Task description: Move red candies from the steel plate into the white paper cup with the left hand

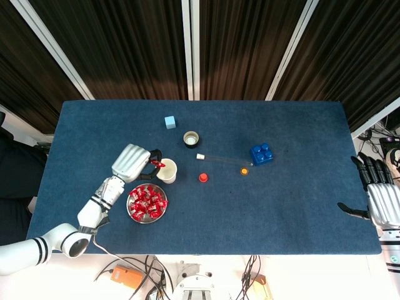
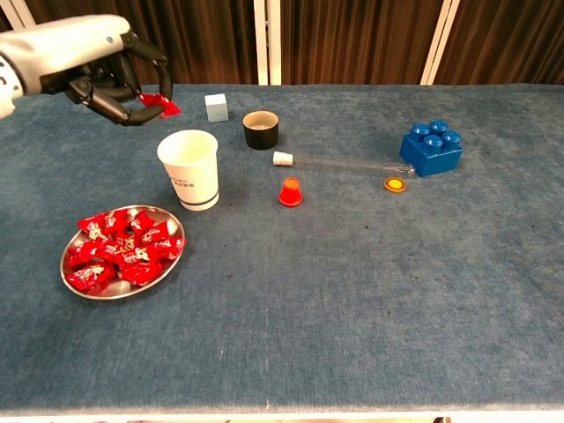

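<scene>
— Pinching anything, that left robot hand?
— Yes, one red candy at its fingertips, raised just above the far-left rim of the white paper cup.
— And the rest?
— Heaped in the steel plate, toward the bench's front-left corner, below the robot hand.
— The right robot hand?
— Off the bench's right edge, fingers spread, holding nothing.

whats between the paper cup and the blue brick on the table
In the chest view, between the cup and the brick lie a red cap, a clear tube and an orange cap.
</scene>
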